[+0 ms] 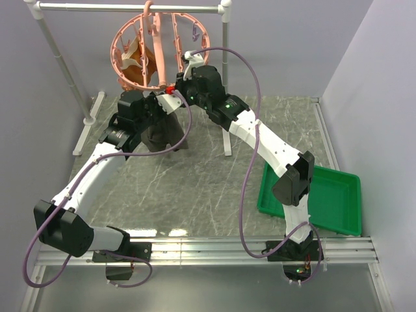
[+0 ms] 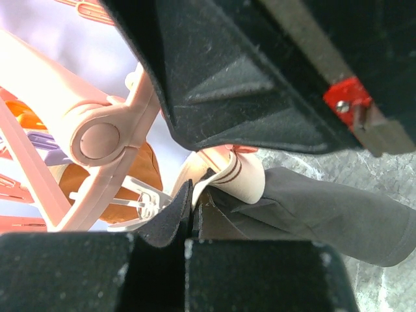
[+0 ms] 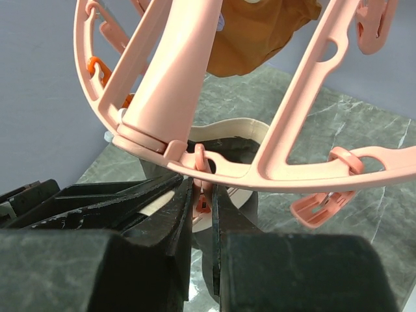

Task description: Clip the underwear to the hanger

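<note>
Table: grey marbled top, fills the centre of the frame.
Pipe rack: runs along the top edge and carries the hanger's hook.
Green tray: lower right.
Hanger: upper centre-left, ring tilted.
Underwear: directly under the ring's lower rim. Long axis runs top to bottom of the frame, tan waistband uppermost, dark body pointing down at the table.
Left gripper: fingers pressed together, pinching the edge of the waistband.
Right gripper: fingers nearly together, nipping a pink clip at the lower rim.
</note>
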`<control>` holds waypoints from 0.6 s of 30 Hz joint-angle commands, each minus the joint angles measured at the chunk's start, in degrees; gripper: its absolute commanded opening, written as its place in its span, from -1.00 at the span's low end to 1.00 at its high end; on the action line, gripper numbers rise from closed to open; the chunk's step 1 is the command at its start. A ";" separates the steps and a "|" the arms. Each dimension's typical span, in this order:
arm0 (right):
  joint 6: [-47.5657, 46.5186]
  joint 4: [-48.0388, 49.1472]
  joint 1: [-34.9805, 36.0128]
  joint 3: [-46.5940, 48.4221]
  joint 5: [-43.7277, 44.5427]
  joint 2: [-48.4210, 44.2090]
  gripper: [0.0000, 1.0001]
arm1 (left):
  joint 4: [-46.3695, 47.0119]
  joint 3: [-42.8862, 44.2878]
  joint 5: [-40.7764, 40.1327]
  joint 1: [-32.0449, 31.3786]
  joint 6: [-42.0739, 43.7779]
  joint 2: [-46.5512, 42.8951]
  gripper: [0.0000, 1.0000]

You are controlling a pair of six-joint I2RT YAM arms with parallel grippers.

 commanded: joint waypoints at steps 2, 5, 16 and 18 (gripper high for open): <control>0.60 -3.32 0.66 1.52 -0.83 0.81 -0.63 | 3.37 0.92 -0.24 -0.38 -1.23 -0.82 -0.99; 0.95 -3.06 0.57 1.61 -1.53 0.81 -0.52 | 3.37 0.92 -0.24 -0.30 -1.05 -0.64 -0.99; 1.48 -2.80 0.48 1.34 -2.15 0.29 -0.15 | 4.25 0.66 -0.24 -0.39 -1.14 -0.46 -0.99; 1.65 -2.80 0.48 1.43 -2.15 0.29 -0.13 | 4.25 0.66 -0.24 -0.30 -0.97 -0.46 -0.99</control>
